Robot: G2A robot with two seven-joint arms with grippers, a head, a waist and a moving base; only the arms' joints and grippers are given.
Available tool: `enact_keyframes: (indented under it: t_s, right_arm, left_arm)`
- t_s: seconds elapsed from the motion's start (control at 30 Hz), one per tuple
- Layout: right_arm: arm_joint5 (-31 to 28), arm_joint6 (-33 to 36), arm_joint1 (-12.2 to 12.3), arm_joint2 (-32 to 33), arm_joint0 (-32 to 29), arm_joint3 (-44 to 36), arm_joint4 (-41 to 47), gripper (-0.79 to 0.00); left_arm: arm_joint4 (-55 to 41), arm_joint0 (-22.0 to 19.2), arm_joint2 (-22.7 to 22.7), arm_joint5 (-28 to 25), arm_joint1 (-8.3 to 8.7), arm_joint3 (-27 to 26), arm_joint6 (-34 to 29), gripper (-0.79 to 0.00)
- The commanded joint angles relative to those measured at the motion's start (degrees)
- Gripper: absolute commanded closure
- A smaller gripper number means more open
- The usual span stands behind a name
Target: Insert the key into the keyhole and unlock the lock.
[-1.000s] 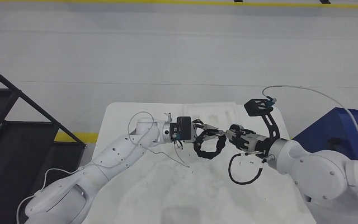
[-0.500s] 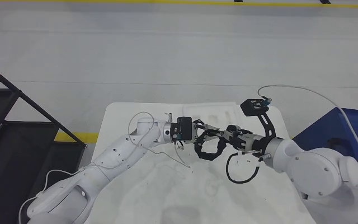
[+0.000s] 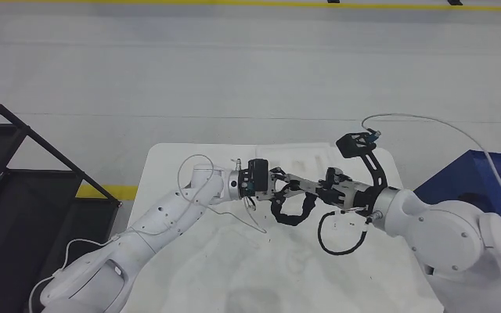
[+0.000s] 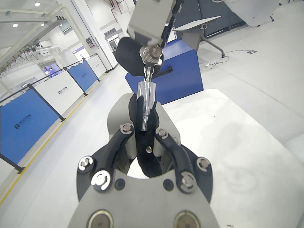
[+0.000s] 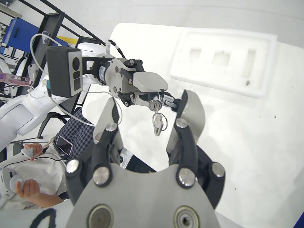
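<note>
The left gripper [image 4: 142, 111] is closed on the lock [image 4: 146, 96]. Its two fingers clamp the black body, and the chrome cylinder sticks out past the fingertips towards the right. The lock is held in the air over the middle of the table [image 3: 235, 266], a little towards the far side. Its black cable loop [image 3: 293, 210] curves out on the near side of the gripper.

The key [image 4: 150, 55] sits with its blade in the keyhole [image 5: 155, 105] at the end of the cylinder and its head towards the right arm. A ring and a second key hang from it.

The right gripper [image 5: 150, 110] comes in from the right, directly facing the left one. It is open, with one finger on each side of the key and space between the pads and the key. In the left wrist view one finger's tip appears right at the key's head, but I cannot tell whether they touch. In the top view the two grippers [image 3: 274, 186] [image 3: 310, 186] meet almost tip to tip.

A white foam tray [image 5: 223, 62] with three recesses lies on the far part of the table, beyond the grippers.
</note>
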Motion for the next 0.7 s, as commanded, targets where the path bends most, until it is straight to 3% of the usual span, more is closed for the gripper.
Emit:
enact_keyframes:
  t_s: [0.0,0.23,0.43,0.67]
  right_arm:
    - [-3.8,-0.4,0.1,0.6,-0.2,0.6,-0.2,-0.785]
    - [-22.8,-0.5,1.2,3.4,-1.1,1.8,-4.5,-0.785]
    - [-33.2,-2.1,1.7,5.1,-3.9,3.0,-5.7,-0.785]
    - [-41.8,2.8,2.5,5.9,-5.8,4.3,-1.3,-0.785]
  left_arm:
    - [-1.0,-0.1,-0.5,-1.9,0.07,0.1,-1.1,0.000]
    - [-5.7,-1.6,-2.8,-14.0,0.84,0.0,-10.9,0.000]
    - [-15.3,-3.5,0.8,-14.0,2.01,-1.4,-21.3,0.000]
    - [-31.2,-9.1,6.8,-14.0,4.34,-3.0,-34.7,0.000]
